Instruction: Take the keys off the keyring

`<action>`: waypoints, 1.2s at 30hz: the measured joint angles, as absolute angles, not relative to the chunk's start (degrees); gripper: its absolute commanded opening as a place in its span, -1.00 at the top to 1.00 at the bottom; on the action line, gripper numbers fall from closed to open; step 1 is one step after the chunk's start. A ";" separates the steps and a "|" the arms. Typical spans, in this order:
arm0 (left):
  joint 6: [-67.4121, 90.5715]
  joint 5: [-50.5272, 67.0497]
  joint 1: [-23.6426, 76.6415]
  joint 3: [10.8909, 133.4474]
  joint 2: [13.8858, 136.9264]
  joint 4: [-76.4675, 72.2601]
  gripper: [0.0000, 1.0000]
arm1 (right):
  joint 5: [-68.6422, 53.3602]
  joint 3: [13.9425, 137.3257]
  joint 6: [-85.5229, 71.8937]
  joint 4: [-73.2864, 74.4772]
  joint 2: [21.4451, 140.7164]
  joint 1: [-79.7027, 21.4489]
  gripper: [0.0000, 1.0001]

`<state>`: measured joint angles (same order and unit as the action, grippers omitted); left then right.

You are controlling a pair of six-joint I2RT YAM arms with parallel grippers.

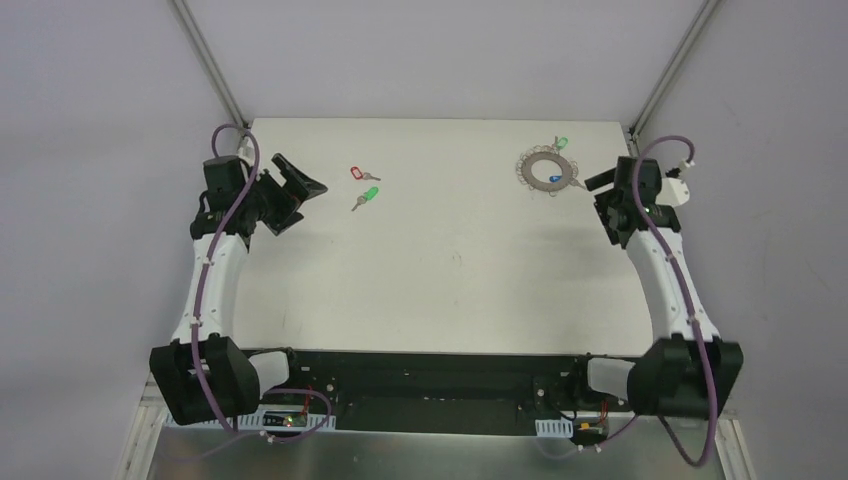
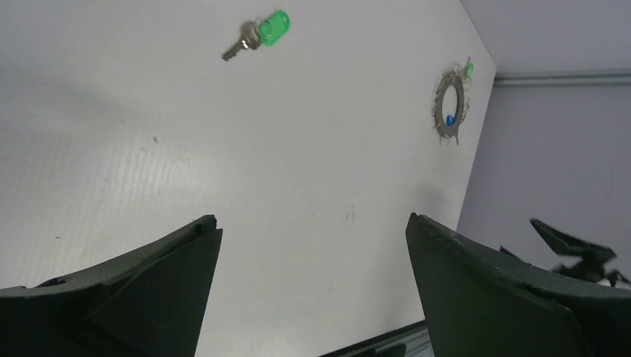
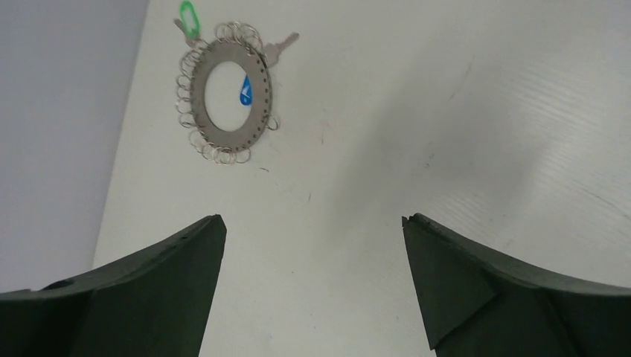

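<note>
The grey keyring point(image 1: 547, 170) lies flat at the far right of the table, with a green-tagged key point(image 1: 561, 143) at its far rim and a blue tag point(image 1: 556, 180) in its centre. It also shows in the right wrist view point(image 3: 229, 93), with the green tag point(image 3: 190, 15), the blue tag point(image 3: 245, 91) and a silver key point(image 3: 279, 46). Two loose keys lie at the far left: one with a red tag point(image 1: 356, 173) and one with a green tag point(image 1: 368, 195). My left gripper point(image 1: 305, 200) is open and empty beside them. My right gripper point(image 1: 603, 200) is open and empty just right of the ring.
The left wrist view shows the loose green-tagged key point(image 2: 260, 36), the distant keyring point(image 2: 450, 108) and my right gripper point(image 2: 580, 253) beyond the table's edge. Grey walls and metal frame posts point(image 1: 210, 60) enclose the white table point(image 1: 450, 270).
</note>
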<state>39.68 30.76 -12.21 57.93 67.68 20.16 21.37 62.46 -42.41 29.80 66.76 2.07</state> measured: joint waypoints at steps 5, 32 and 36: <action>39.24 28.10 -3.18 60.40 67.37 21.08 -0.98 | 16.40 65.06 -45.39 27.64 83.35 2.02 -0.64; 24.32 13.93 4.47 70.76 68.31 32.21 -0.98 | 10.17 97.43 -45.10 26.20 125.60 1.39 0.10; 23.81 13.19 4.47 70.57 68.31 32.27 -0.98 | 10.33 98.39 -43.68 26.02 126.65 0.75 0.87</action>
